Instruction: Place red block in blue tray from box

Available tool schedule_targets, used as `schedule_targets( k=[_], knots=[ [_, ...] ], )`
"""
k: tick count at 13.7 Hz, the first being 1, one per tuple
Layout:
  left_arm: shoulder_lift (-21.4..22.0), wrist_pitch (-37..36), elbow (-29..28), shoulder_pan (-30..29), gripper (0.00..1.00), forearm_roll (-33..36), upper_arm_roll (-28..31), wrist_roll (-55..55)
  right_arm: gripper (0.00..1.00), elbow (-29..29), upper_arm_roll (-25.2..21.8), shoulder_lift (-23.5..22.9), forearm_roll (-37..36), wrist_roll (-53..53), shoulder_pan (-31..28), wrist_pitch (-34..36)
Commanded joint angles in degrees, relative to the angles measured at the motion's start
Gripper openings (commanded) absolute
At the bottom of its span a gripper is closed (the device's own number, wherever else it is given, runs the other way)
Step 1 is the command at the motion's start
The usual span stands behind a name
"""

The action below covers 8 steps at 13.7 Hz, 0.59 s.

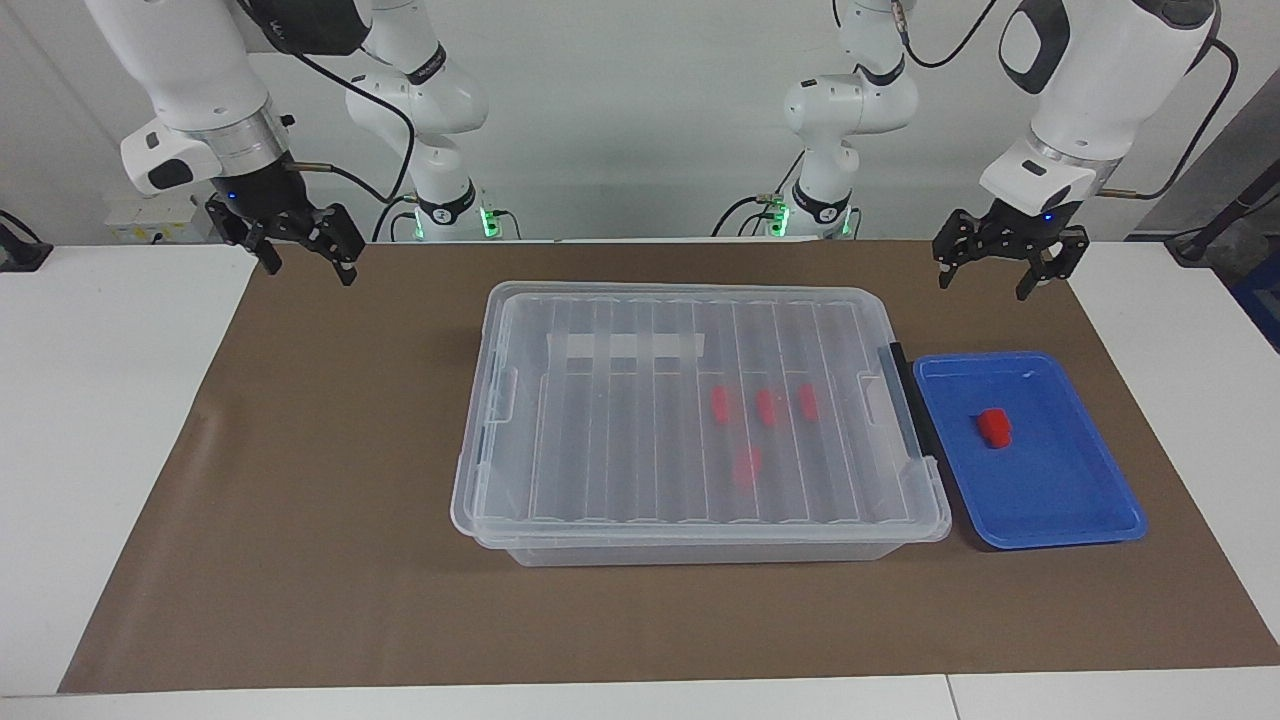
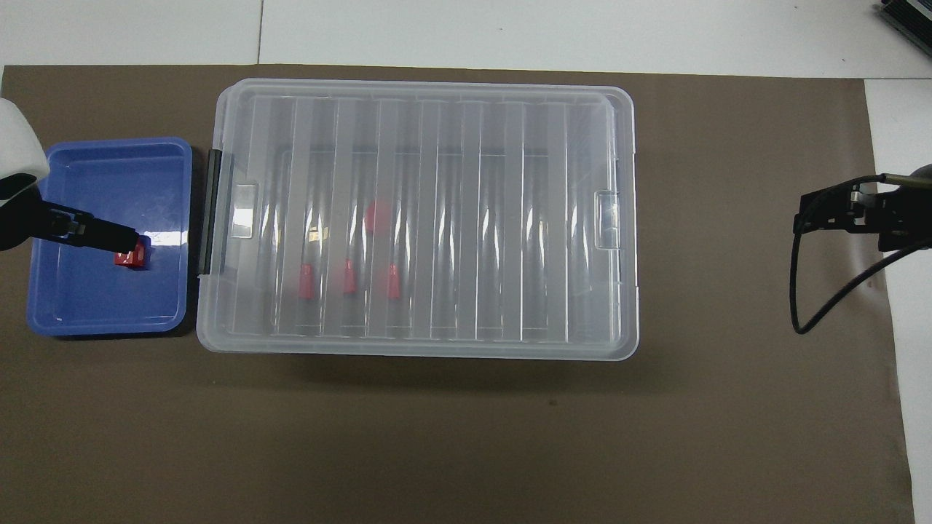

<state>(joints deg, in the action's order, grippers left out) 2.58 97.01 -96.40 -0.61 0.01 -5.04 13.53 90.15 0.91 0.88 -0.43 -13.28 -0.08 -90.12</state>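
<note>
The box [image 1: 700, 420] is a clear bin with its ribbed lid on, in the middle of the mat. Several red blocks [image 1: 766, 407] lie inside it under the lid, also seen in the overhead view [image 2: 350, 276]. The blue tray [image 1: 1060, 500] sits beside the box at the left arm's end. One red block [image 1: 994, 426] lies in it, also seen from overhead [image 2: 131, 257]. My left gripper [image 1: 1005, 270] is open and empty, raised over the tray. My right gripper [image 1: 300, 250] is open and empty, raised over the mat's edge at the right arm's end.
The brown mat [image 1: 300, 500] covers the white table [image 1: 90, 450]. The box [image 2: 422, 218] has a black end handle [image 2: 206, 211] that faces the blue tray [image 2: 73, 313]. A black cable [image 2: 808, 291] hangs from the right arm.
</note>
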Motion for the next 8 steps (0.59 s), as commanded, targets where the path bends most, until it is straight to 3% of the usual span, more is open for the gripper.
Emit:
schedule_targets(
  k=[1,8],
  knots=[
    [0.8,0.1,-1.2,-0.4,1.00,0.8,-0.4,0.1,1.00,0.7,-0.7,-0.1,-1.1,-0.9,1.4,0.8],
    [1.0,-0.8,-0.8,-0.3,1.00,0.8,-0.4,0.1,1.00,2.0,-1.8,0.7,-2.5,1.2,1.9,0.2]
  ],
)
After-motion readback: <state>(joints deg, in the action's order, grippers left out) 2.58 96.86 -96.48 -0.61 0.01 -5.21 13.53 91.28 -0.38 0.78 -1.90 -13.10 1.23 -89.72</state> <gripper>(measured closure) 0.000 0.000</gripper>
